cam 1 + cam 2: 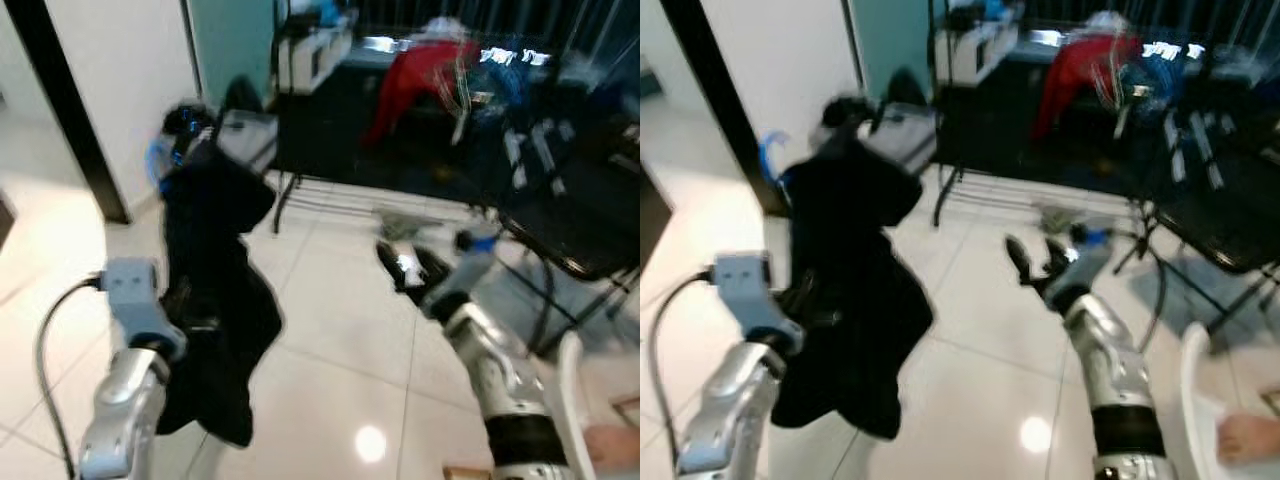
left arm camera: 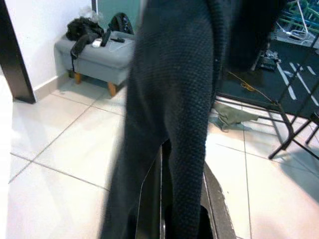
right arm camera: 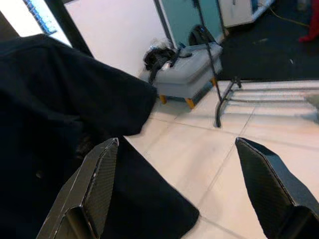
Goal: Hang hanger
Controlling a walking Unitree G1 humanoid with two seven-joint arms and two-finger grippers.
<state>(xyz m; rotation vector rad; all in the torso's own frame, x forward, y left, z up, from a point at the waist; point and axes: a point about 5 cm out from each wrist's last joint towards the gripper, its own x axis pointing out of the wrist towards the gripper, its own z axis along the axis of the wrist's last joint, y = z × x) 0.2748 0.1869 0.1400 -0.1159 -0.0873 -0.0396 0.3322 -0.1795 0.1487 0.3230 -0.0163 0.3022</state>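
The left arm [image 1: 125, 390] rises from 7 o'clock of the head view, and a black garment [image 1: 210, 300] hangs from its far end, draped from about 10 o'clock down toward 7. In the left wrist view the dark knit cloth [image 2: 174, 114] falls between the left gripper's [image 2: 182, 209] two fingers, which close narrowly on it. The hanger itself cannot be made out under the cloth; blur hides the top of the garment.

Behind it, at 11 o'clock, a grey bench [image 3: 192, 67] stands against the white wall with dark items on top.

At centre lies pale tiled floor [image 1: 330, 330].

The right gripper [image 1: 1035, 262] reaches out at 4 o'clock, just right of the garment and apart from it; its fingers [image 3: 94, 189] are spread wide with nothing between them.

At 1 o'clock a red garment [image 1: 415, 75] hangs on a dark rack [image 1: 570, 230] that runs to 3 o'clock.
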